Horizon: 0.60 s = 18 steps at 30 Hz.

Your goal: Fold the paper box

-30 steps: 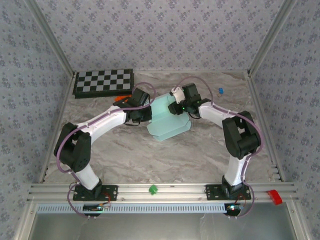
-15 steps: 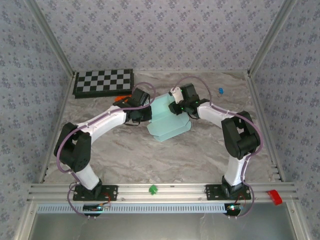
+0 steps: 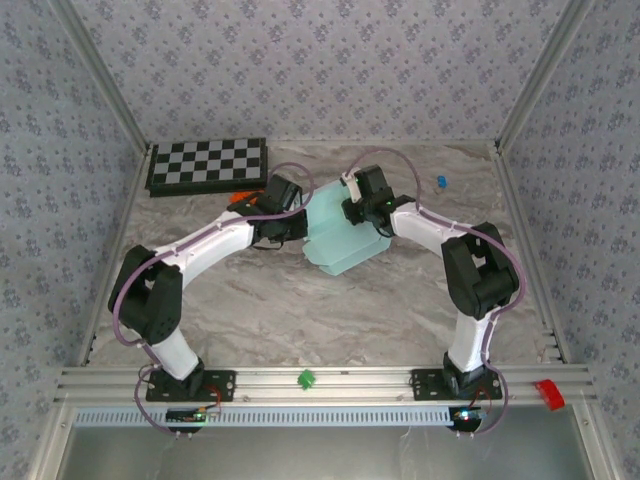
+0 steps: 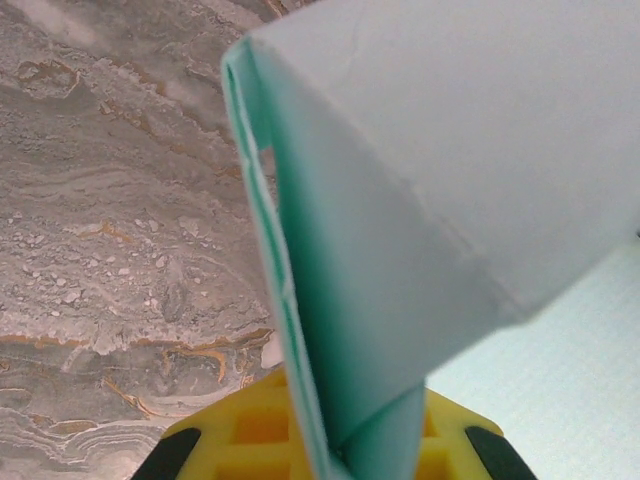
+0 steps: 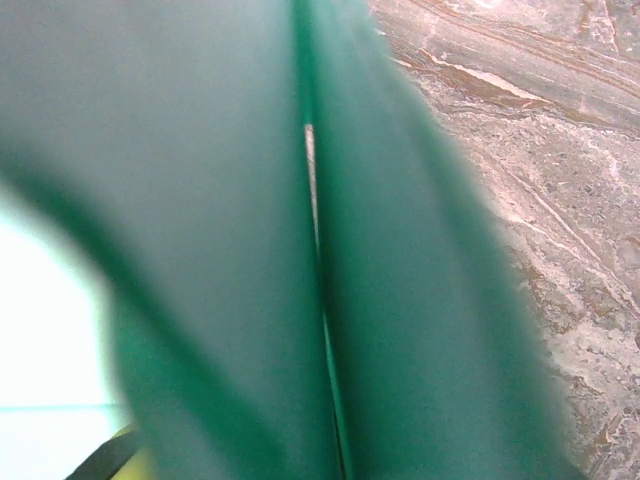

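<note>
Tabletop: marbled grey-brown, evenly lit.
Walls: pale floral panels round the tabletop.
Frame: aluminium rail, tabletop's near edge.

Table, seen from above. The paper box lies just behind the table's middle, between the left gripper, at its left edge, and the right gripper, over its far edge. The checkerboard lies flat in the far left corner, behind the left arm. A small object lies well apart, at far right.
</note>
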### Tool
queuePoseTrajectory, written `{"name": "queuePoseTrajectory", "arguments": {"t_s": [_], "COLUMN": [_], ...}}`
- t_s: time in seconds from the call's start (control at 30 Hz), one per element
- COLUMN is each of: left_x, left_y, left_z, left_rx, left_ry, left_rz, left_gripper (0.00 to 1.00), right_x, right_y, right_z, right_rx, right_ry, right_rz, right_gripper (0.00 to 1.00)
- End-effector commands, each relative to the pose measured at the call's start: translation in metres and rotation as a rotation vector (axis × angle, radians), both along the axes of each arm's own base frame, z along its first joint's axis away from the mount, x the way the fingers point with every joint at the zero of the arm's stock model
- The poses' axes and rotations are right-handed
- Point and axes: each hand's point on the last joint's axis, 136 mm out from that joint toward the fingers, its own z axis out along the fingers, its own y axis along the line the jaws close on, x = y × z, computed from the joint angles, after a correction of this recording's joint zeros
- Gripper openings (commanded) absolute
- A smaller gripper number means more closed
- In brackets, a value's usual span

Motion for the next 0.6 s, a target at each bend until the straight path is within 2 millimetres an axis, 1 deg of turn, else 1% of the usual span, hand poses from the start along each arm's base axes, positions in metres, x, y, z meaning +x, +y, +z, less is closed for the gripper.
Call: {"name": "queuePoseTrajectory", "arguments": {"t_s": [0.0, 0.03, 0.17, 0.27, 0.37, 0.4, 0.43, 0.57], "left_x": [0.003, 0.003, 0.002, 0.002, 0.003, 0.003, 0.003, 0.003], "left_y": [-0.005, -0.005, -0.005, -0.003, -0.001, -0.001, -0.001, -0.001], "left_z": [0.021, 0.02, 0.015, 0.012, 0.008, 0.008, 0.007, 0.004], "left_rx": [-0.031, -0.03, -0.021, -0.013, -0.001, 0.0, 0.001, 0.008], "left_ry": [-0.03, -0.029, -0.021, -0.015, -0.009, -0.009, -0.008, 0.0], "left_rz": [-0.018, -0.018, -0.015, -0.003, 0.005, 0.004, 0.006, 0.004], "left_gripper": [0.0, 0.0, 0.0, 0.0, 0.0, 0.0, 0.0, 0.0], "right_x": [0.001, -0.001, -0.012, -0.022, -0.026, -0.033, -0.038, -0.047], "right_y": [-0.016, -0.009, 0.008, 0.017, 0.023, 0.022, 0.022, 0.026], "right_z": [-0.012, -0.008, 0.005, 0.014, 0.026, 0.018, 0.016, 0.019], "right_rx": [-0.027, -0.003, 0.072, 0.122, 0.151, 0.151, 0.155, 0.186], "right_ry": [0.041, 0.036, 0.028, 0.026, 0.011, 0.033, 0.043, 0.058], "right_rz": [-0.044, -0.003, 0.101, 0.161, 0.195, 0.203, 0.215, 0.253], "right_gripper": [0.29, 0.31, 0.36, 0.39, 0.43, 0.44, 0.46, 0.49]}}
